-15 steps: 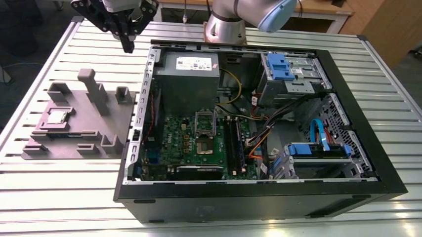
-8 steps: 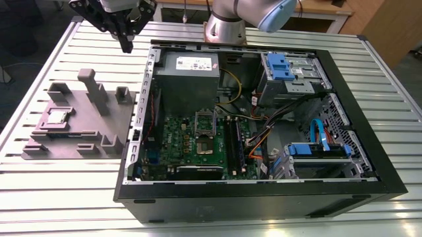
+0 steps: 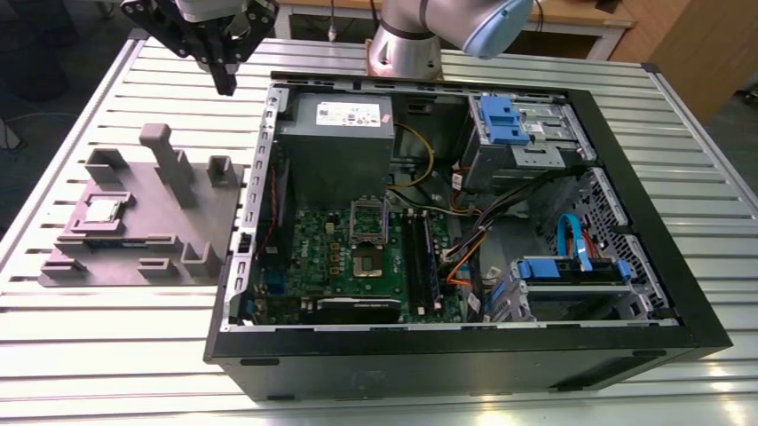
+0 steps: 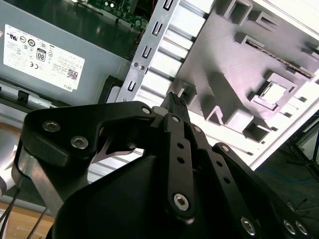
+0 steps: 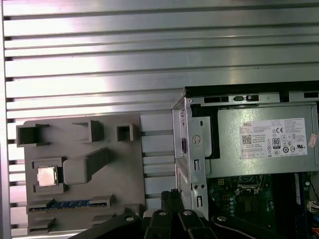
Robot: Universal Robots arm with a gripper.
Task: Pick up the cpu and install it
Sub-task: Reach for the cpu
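Cpu [image 3: 105,209] sits in a recess of the grey tray [image 3: 148,202]; you see the gripper [image 3: 224,86] well apart from it, beside the computer case [image 3: 474,355], jaws together and empty.

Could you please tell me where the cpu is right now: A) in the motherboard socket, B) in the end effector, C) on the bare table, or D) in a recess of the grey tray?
D: the cpu lies in a recess of the grey tray, apart from the end effector.
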